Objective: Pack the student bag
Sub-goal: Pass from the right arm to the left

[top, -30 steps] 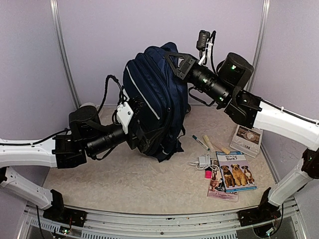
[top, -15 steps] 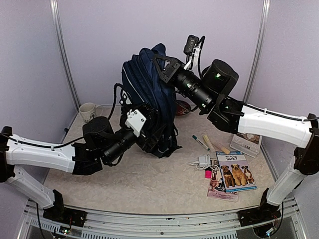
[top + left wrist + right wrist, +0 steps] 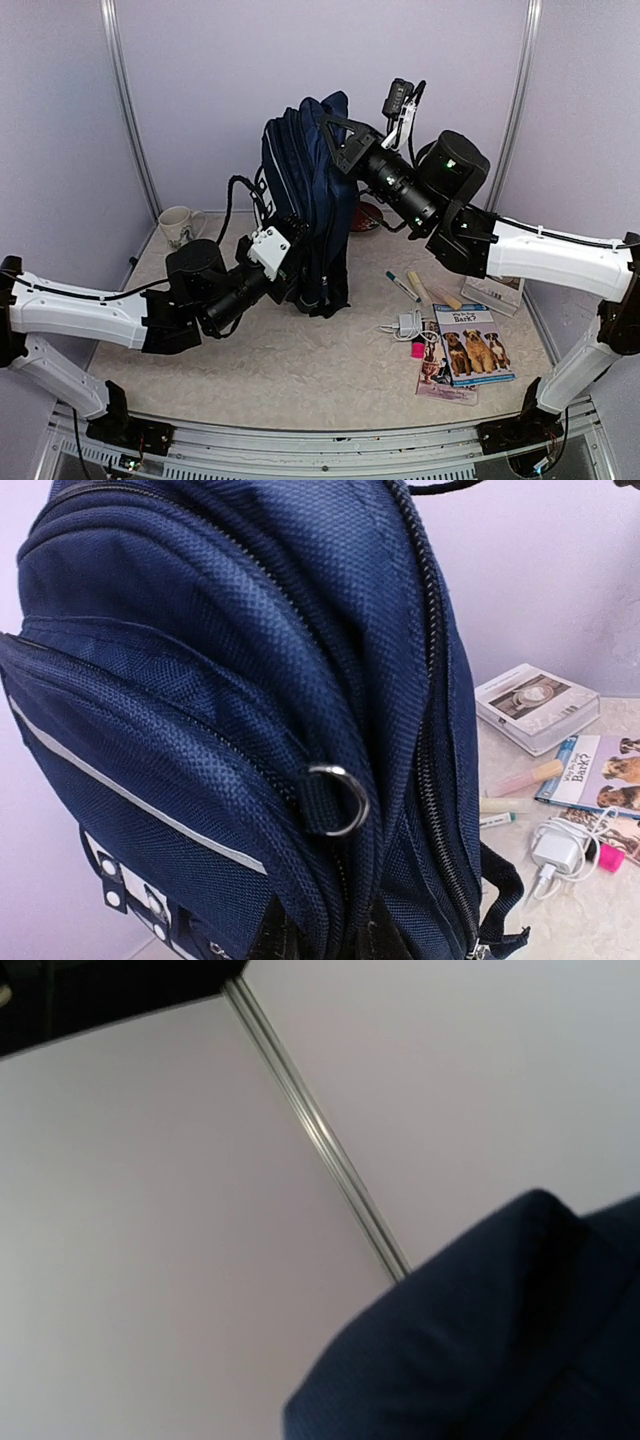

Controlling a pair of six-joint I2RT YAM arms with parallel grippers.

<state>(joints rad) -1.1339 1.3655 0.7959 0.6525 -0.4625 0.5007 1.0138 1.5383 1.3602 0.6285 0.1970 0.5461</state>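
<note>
Navy student bag (image 3: 300, 170), frame centre: left gripper (image 3: 298, 268) and right gripper (image 3: 328, 127) pinch fabric; set upright without tugging.

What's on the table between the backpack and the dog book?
In the top view, a white charger with coiled cable and a marker lie between the backpack and the dog book.

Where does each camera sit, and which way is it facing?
Top external: above, behind the bases, looking down at the table; both arms meet at the backpack.
Left wrist: low against the backpack, looking up its front; own fingers barely visible.
Right wrist: at the backpack's top, facing wall and frame post; no fingers visible.
Shared: backpack everywhere; dog book in top and left wrist.
</note>
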